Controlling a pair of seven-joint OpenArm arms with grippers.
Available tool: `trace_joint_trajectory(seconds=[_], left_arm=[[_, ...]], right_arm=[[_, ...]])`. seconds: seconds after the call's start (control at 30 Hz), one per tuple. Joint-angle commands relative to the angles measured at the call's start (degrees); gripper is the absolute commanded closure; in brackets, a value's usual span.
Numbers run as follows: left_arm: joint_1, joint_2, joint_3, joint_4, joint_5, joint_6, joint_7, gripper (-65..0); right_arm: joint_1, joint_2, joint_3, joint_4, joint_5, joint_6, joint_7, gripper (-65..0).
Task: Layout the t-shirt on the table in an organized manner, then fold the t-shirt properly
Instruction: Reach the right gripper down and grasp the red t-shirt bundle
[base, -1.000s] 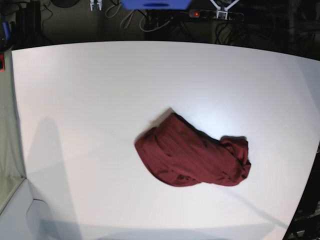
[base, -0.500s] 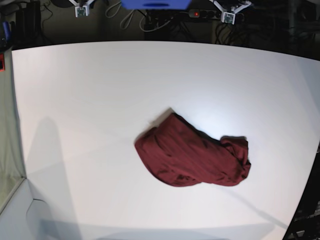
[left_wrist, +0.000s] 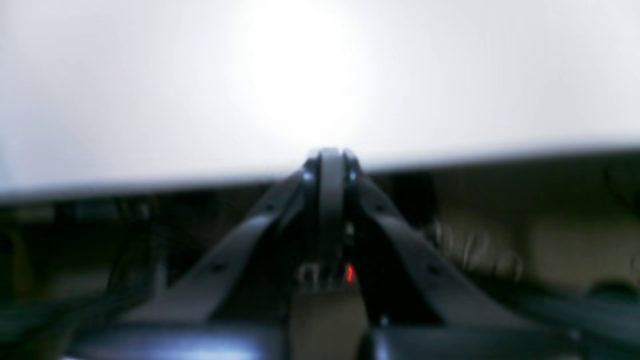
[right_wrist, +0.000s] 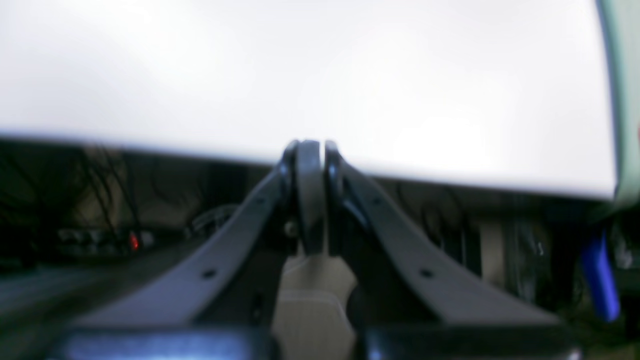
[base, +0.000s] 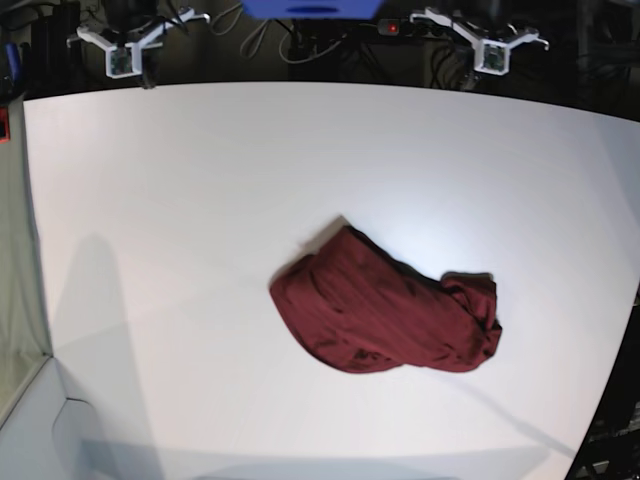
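The maroon t-shirt (base: 385, 315) lies crumpled in a wrinkled heap on the white table (base: 200, 200), right of centre in the base view. My right gripper (base: 122, 60) hangs at the table's far edge, top left, far from the shirt. My left gripper (base: 492, 55) hangs at the far edge, top right, also far from it. In the left wrist view my left gripper (left_wrist: 329, 160) is shut and empty over the table edge (left_wrist: 150, 100). In the right wrist view my right gripper (right_wrist: 309, 150) is shut and empty over the table (right_wrist: 250, 75). Neither wrist view shows the shirt.
Behind the far edge lie dark cables, a power strip with a red light (base: 392, 28) and a blue object (base: 310, 8). A grey-green panel (base: 15, 300) borders the table's left side. The table edge curves inward at the lower right (base: 605, 400).
Both grippers have come down further into the base view at the top, toward the table's far edge. The t-shirt has not moved.
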Motion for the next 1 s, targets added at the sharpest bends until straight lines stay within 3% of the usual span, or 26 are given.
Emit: trace_joint_trajectory(seconds=[0.0,0.23,0.4,0.57,0.67,0.8,0.97], left_arm=[[0.82,-0.26,-0.52,2.15,0.03,0.01,-1.28,-0.1],[0.39,0.0,-4.04,4.7,0.03,0.1,-1.28,-0.3],[0.3,0.26,-3.77,4.96,0.03,0.1,-1.28,-0.3],[-0.14,3.25,-4.04,4.96,0.03,0.1,-1.28,-0.3],[-0.85,3.6,-3.95,4.96,0.03,0.1,-1.28,-0.4],[-0.85,3.6,-3.77,4.96,0.03,0.1,-1.28,-0.5],[-0.76,4.48,-3.77,5.05,0.03,0.19,-1.28,-0.5]], right_arm=[[0.75,0.07,-0.19,1.2,0.08,0.1,0.43,0.0],[9.89,-0.11,-1.33,1.29,0.08,0.1,-1.94,0.0],[18.24,-0.11,-5.02,1.29,0.08,0.1,-9.15,0.0],[29.23,-0.19,-11.97,1.38,0.08,0.1,-16.8,0.0],[36.09,-0.37,-16.98,1.29,0.08,0.1,-22.6,-5.3],[45.76,-3.45,-23.13,1.02,0.08,0.1,-29.19,-17.7],[56.22,-7.93,-26.56,-3.46,0.08,0.1,-32.71,-28.1]])
